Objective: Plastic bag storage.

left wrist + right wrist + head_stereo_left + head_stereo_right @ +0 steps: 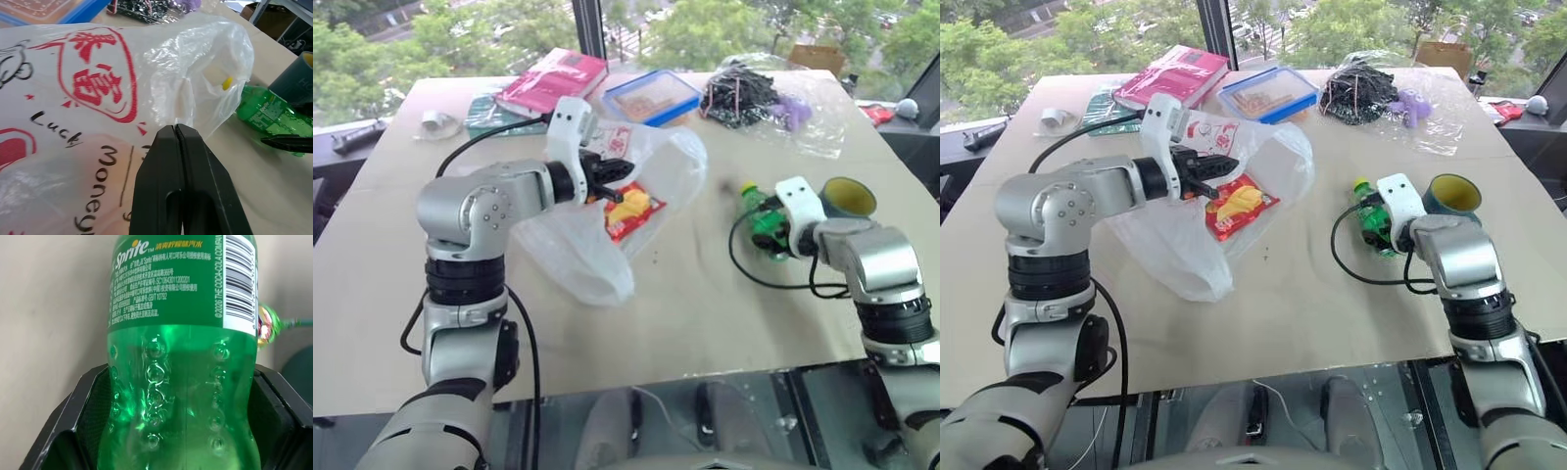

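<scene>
Left eye view: the left claw is clenched on the rim of the plastic bag, lifting its mouth above the bench; the rest of the bag sags onto the bench. To the right, the right claw straddles a green soda bottle, fingers either side, beside a dark cup.

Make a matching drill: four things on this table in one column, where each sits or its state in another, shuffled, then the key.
Things:
1. plastic bag
2. Sprite bottle
3. red snack packet
4. blue-rimmed container

Places or states:
A. at the table's far edge, by the pink book
B. inside the bag
C. pinched by the shut left pincer
D. lying between the right pincer's fingers

Pairs: 1-C, 2-D, 3-B, 4-A
</scene>
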Controlling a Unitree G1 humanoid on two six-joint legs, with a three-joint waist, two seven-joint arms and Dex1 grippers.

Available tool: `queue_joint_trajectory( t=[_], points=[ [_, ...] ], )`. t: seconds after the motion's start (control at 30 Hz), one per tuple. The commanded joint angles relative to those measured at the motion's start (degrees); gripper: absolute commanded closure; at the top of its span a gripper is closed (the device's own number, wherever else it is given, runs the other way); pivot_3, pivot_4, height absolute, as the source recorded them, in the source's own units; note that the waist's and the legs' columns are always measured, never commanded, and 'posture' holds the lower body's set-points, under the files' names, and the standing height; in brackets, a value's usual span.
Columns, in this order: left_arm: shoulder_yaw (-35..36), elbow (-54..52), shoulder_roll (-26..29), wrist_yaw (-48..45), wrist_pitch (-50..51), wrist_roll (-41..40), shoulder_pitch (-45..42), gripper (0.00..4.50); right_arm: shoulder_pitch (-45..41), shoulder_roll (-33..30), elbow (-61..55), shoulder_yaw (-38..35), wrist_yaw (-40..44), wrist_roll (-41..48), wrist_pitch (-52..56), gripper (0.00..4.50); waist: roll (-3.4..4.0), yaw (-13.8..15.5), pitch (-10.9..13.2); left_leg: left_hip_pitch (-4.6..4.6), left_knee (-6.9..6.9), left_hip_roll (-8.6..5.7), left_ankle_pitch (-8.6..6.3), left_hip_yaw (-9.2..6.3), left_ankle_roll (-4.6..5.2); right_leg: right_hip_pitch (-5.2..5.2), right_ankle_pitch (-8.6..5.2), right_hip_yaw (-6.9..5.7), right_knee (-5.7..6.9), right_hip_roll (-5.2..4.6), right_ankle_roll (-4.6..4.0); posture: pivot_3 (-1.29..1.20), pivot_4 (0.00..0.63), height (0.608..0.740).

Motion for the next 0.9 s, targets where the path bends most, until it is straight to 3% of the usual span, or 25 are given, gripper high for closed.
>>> queue_joint_trajectory(
  t=[0.03,0.17,0.3,0.5,0.7,0.9],
  points=[
    [1.93,-2.07,0.81,-0.02,-0.45,-0.43,-0.73,4.5,0.82,-1.83,-8.01,-0.94,1.75,1.79,-4.87,1.44,0.01,-0.01,0.01,-0.01,0.0,0.0,0.01,0.01,-0.01,-0.01,0.0,0.01,0.0,0.0,0.0,0.0,0.15,0.74],
    [2.1,-1.28,1.85,-0.3,-0.63,-0.15,-1.79,4.5,0.68,0.27,-22.94,-3.21,10.55,14.87,0.89,1.44,0.08,-0.48,0.07,-0.13,-0.05,0.05,0.08,0.04,-0.15,-0.19,0.0,0.06,0.0,0.07,0.0,0.0,0.15,0.74],
    [1.25,-1.69,3.17,-1.9,-0.87,-0.38,-2.29,4.5,-3.41,7.44,-22.13,-0.87,8.07,17.78,2.47,1.44,0.08,-0.65,0.07,-0.12,-0.07,0.16,0.05,0.01,-0.09,-0.18,-0.01,0.06,-0.01,0.18,-0.01,0.0,0.15,0.74],
    [2.44,-4.98,5.92,-5.66,-0.05,-3.46,-2.64,4.5,-13.19,18.09,2.05,8.78,2.2,10.31,-12.15,1.44,0.07,-0.52,0.06,-0.07,0.01,0.06,0.09,0.01,-0.16,-0.16,0.0,0.05,0.06,0.1,-0.01,0.0,0.15,0.74],
    [4.17,-10.33,7.44,-6.7,2.63,-7.33,-0.67,4.5,-23.29,23.5,30.5,13.48,2.4,1.96,-33.86,1.44,0.07,-0.34,0.09,-0.17,-0.12,0.04,0.09,0.05,-0.17,-0.23,0.0,0.06,-0.08,0.06,-0.01,0.0,0.15,0.74],
    [4.48,-14.2,7.48,-4.48,4.63,-8.45,2.35,4.5,-33.66,30.79,57.28,12.65,1.31,-3.24,-59.43,1.44,0.1,-1.7,0.11,-0.18,-0.21,0.04,0.1,0.05,-0.19,-0.25,0.0,0.06,-0.17,0.09,-0.01,0.0,0.15,0.74]
  ],
)
